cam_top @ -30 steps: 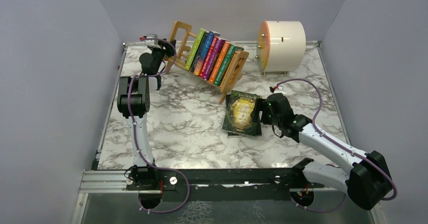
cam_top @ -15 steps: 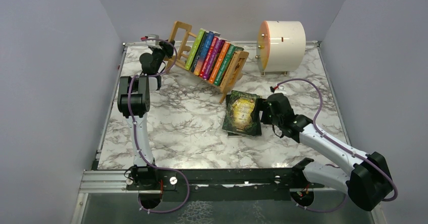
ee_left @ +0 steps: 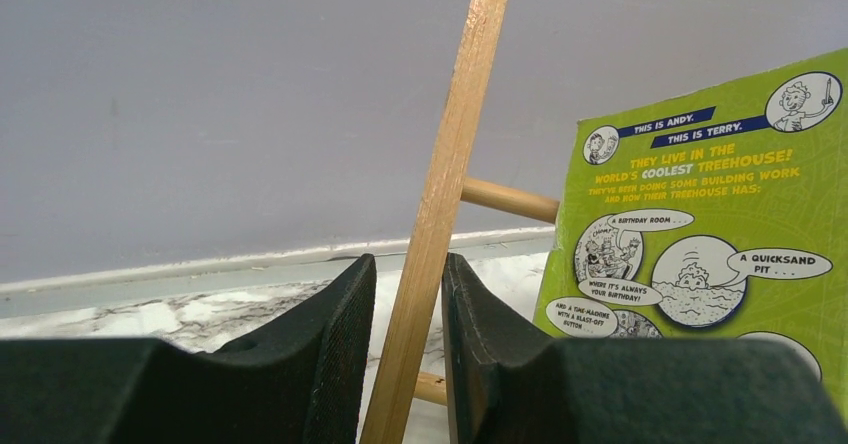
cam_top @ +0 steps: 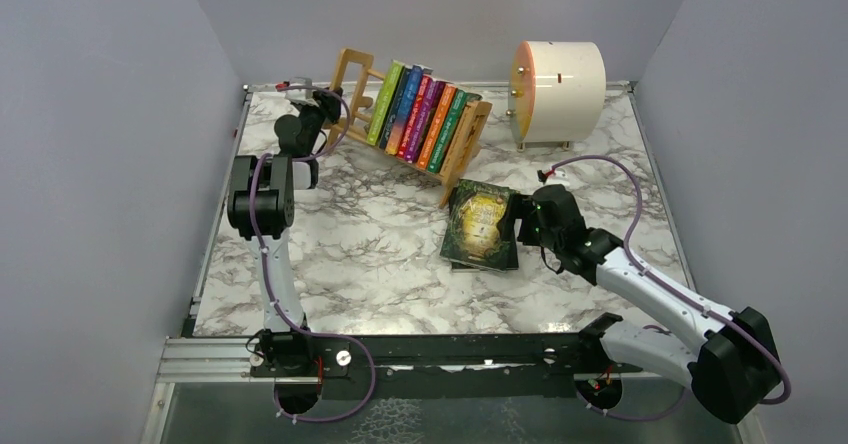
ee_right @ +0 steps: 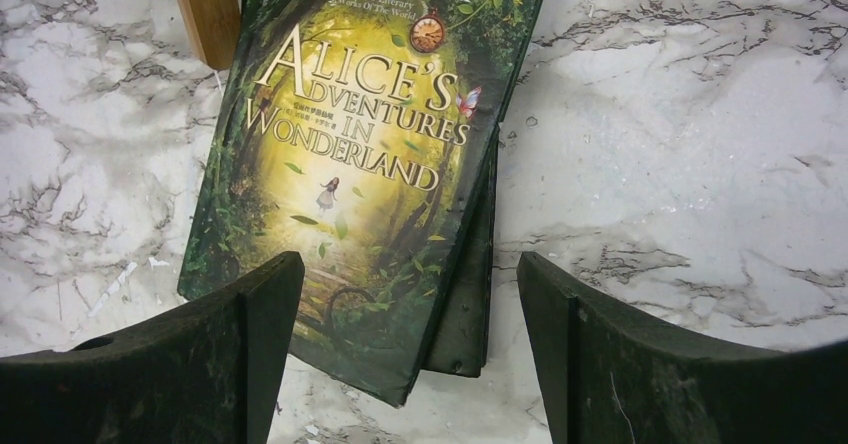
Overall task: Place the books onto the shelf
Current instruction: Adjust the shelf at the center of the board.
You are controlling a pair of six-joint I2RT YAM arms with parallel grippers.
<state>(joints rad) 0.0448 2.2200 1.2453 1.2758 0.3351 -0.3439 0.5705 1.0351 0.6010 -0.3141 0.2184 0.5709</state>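
**Status: part done.** About seven books stand spine-up in the shelf, leaning toward its right end. The shelf sits askew near the far edge of the table, left of centre.

**Outstanding:** two books lie flat in a stack right of the table's centre, just beside the shelf's right foot. The upper one is the dark green Alice volume. The lower book shows only as a dark edge along its right side, so I cannot read a title.

**Jaws:** my left gripper pinches the upright slat of the shelf's left end piece, one pad on either side. I judge this a hold to turn the shelf. My right gripper hangs spread wide over the right edge of the stack, holding nothing.

**Assessment:** roughly three quarters are shelved and two remain to lift. Free room shows at the shelf's left end. The cream drum at the far right corner is not involved.
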